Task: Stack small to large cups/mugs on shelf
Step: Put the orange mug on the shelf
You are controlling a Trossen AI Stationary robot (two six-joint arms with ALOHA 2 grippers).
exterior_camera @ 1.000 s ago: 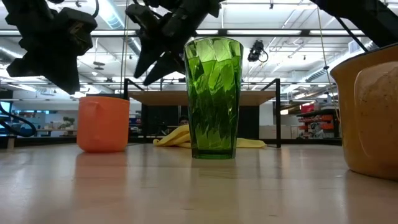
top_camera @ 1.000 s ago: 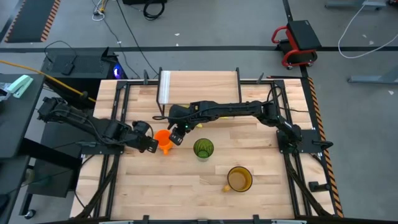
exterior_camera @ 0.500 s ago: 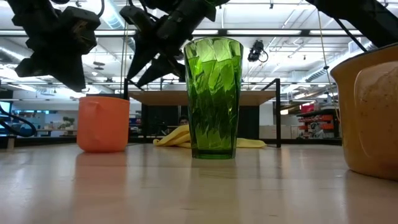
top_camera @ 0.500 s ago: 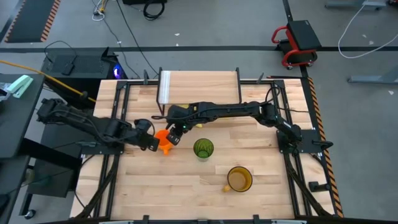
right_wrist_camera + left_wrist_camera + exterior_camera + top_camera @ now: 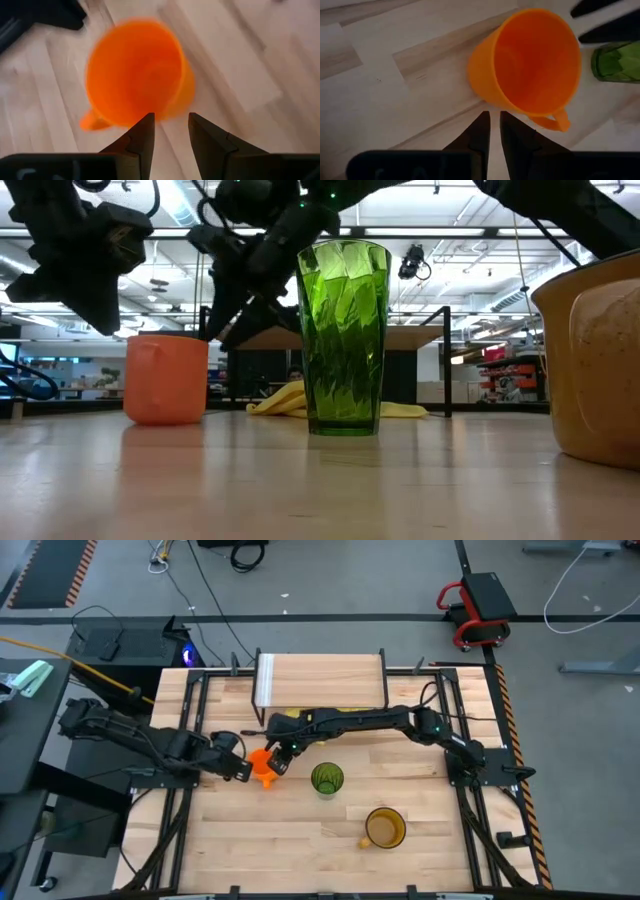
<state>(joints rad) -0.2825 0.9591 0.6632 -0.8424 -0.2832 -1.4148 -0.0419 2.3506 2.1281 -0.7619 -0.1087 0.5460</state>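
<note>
The small orange mug (image 5: 261, 763) stands upright on its base on the table, left of centre, its handle (image 5: 554, 122) pointing toward the near edge. My right gripper (image 5: 170, 119) hovers open just above the mug's rim (image 5: 168, 336), reaching in from the right; its fingers touch nothing. My left gripper (image 5: 494, 119) is nearly shut, raised beside the mug on its left (image 5: 240, 766). The dark green tumbler (image 5: 326, 779) stands to the mug's right. The amber mug (image 5: 384, 828) sits nearer the near edge. The shelf (image 5: 320, 680) stands at the far side.
A yellow soft item (image 5: 290, 400) lies on the table under the shelf, behind the tumbler. Black frame rails (image 5: 190, 730) run along the table's left and right sides. Bare tabletop (image 5: 260, 840) shows toward the near edge.
My right gripper has moved left and down toward the orange mug, coming over its rim, fingers still open. The mug, tumbler and amber mug have stayed in place.
</note>
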